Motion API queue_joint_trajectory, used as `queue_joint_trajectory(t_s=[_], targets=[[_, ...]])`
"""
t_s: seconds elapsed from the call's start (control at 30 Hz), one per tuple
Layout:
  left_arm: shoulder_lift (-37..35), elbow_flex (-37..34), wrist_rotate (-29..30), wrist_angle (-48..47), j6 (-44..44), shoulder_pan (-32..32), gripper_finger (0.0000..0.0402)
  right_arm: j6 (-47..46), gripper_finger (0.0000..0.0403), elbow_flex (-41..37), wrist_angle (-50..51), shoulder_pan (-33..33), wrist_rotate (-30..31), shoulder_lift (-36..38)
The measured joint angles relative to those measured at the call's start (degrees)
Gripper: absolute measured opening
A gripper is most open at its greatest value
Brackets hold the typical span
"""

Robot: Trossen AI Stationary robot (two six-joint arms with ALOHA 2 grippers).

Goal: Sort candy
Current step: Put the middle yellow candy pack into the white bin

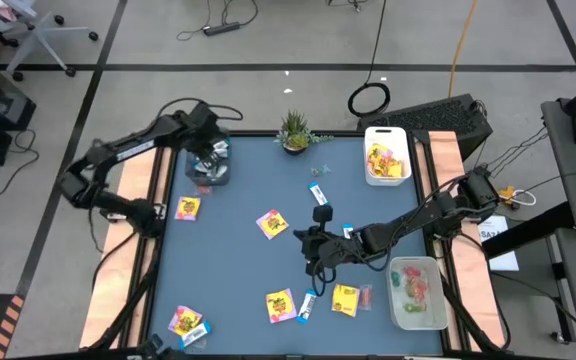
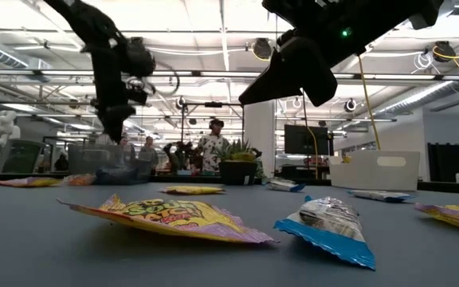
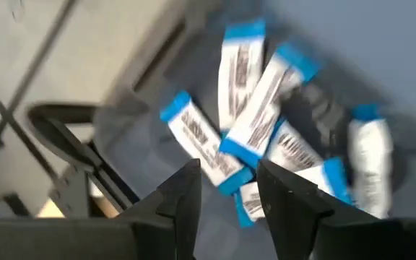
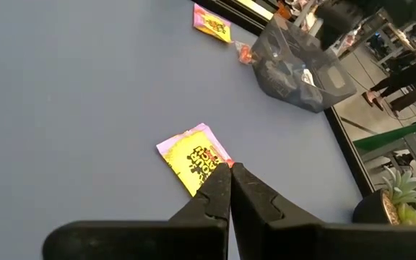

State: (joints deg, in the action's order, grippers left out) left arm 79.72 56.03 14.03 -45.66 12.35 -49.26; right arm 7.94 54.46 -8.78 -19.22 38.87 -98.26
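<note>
High view shows the candy scattered across the tabletop (image 1: 238, 180): yellow packets (image 1: 272, 223) lie flat near the middle, at the left edge and along the near side, and slim blue bars (image 1: 319, 194) sit among them. All of it looks light, thin and crinkly, so a packet will likely slide or flex rather than resist; a pinch on an edge or corner that lifts off the surface seems the surest hold, and the bars are best taken across their narrow width. Three containers hold sorted pieces. A clear bin (image 1: 210, 170) at the far left holds blue bars, seen piled loosely in the left wrist view (image 3: 255, 126). A white bin (image 1: 386, 155) at the far right holds yellow packets. A clear tub (image 1: 417, 292) at the near right holds small red, pink and green pieces. The left claw (image 1: 208, 160) hangs over the clear bin, fingers parted and holding nothing I can make out. The right claw (image 1: 313, 243) is well above the tabletop near the table's middle, fingers pressed together and empty, pointing at a yellow packet (image 4: 193, 159).
</note>
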Motion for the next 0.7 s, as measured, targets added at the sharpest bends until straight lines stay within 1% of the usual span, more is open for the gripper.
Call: queue_joint_trajectory(t_s=[0.1, 0.17, 0.4, 0.53, 0.63, 0.7], targets=[[-5.5, -0.1, -0.2, 0.7, -2.3, 2.8, 0.0142, 0.0, 0.0, 0.0, 0.2, 0.0, 0.0, 0.0], [-9.3, -1.2, -0.3, 2.6, -4.5, 5.9, 0.0142, 0.0, 0.0, 0.0, 0.5, 0.0, 0.0, 0.0], [-21.3, -8.6, 0.1, 14.3, -11.9, 21.8, 0.0143, 0.0, 0.0, 0.0, 0.4, -0.3, 0.0, 0.0], [-25.5, -14.3, 1.2, 23.6, -14.7, 31.3, 0.0143, -1.3, 0.0, 0.0, 0.7, -0.4, -0.2, 0.0], [-27.3, -19.4, 2.4, 33.1, -14.9, 37.3, 0.0143, -3.1, 0.0, 0.0, 1.5, -0.3, -0.6, 0.0], [-27.5, -23.6, 2.5, 40.6, -15.0, 40.7, 0.0143, -4.7, 0.0, 0.0, 1.7, 0.2, -2.5, 0.0]])
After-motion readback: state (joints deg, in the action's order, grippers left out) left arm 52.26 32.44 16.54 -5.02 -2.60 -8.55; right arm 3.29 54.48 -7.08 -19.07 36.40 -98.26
